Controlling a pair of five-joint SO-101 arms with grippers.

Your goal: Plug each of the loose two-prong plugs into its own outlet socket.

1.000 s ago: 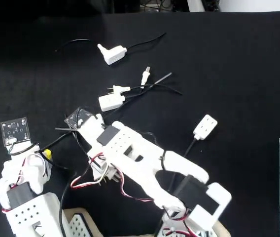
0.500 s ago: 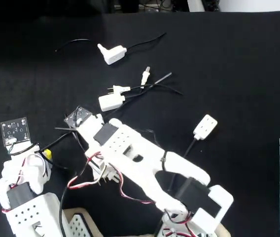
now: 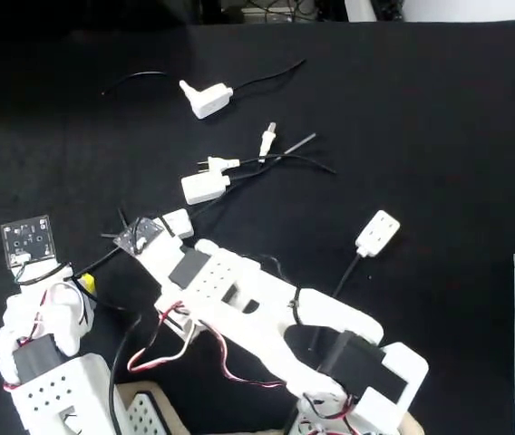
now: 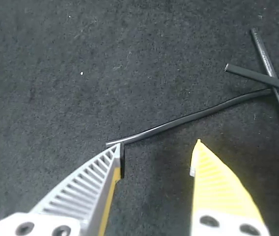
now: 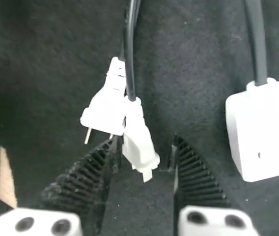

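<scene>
- A white two-prong plug is lying on the black table just ahead of the right gripper, with its prongs pointing off to one side.
- A slim white plug is resting against it, its black cord running away from the camera. Its near end is sitting between the right gripper's fingers.
- The right gripper is standing open. Its black fingers are flanking the slim plug without closing on it, and a gap is showing on one side.
- A white socket block is lying just beside the plugs, with two slots facing the right wrist camera and a thick cord leaving its far end.
- Another outlet socket is lying well apart to the right of the right arm, its cord trailing down under that arm.
- A white socket block with a plug in it is lying farther up the table with a black cord on each side.
- The left gripper is hanging open over bare table at the lower left. One finger is grey and one is yellow.
- The loose end of a thin black cord is lying just at the grey finger's tip.
</scene>
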